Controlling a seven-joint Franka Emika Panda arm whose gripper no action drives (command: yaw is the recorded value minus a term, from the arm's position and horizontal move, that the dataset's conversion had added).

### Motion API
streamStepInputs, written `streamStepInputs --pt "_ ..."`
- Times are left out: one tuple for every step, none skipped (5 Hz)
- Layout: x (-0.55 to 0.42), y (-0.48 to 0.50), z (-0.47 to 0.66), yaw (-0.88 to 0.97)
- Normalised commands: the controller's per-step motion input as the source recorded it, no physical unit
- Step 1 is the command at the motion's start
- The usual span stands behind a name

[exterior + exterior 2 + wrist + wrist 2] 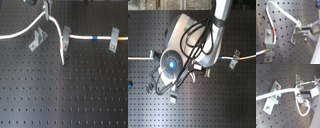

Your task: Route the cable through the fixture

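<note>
In the first exterior view, the white cable (22,31) rises from the left edge to my gripper (47,15), which is shut on it at the back of the board. From there it drops past a red mark (62,46) by the middle clip (66,35). It then runs right past a blue band (95,37). The fixture (37,39) stands below and left of the gripper, and the cable passes above and behind it. In the second wrist view the cable (283,91) crosses over the fixture (272,96). The first wrist view shows the fingers (303,30) pinching the cable (283,15).
A second slim clip (114,39) holds the cable at the first exterior view's right. The arm's body (188,45) fills the middle of the second exterior view, with a clip (234,59) at the second exterior view's right. The black perforated board (65,95) lies under everything.
</note>
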Motion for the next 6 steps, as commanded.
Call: streamStepInputs --pt "-0.653 0.079 0.38 0.21" --pt "-0.694 0.35 0.22 0.06" --pt "-0.237 0.105 0.01 -0.79" --pt "-0.149 0.031 0.0 -0.97" --pt "-0.097 0.007 0.04 -0.99" --pt "-0.048 -0.039 0.0 0.0"
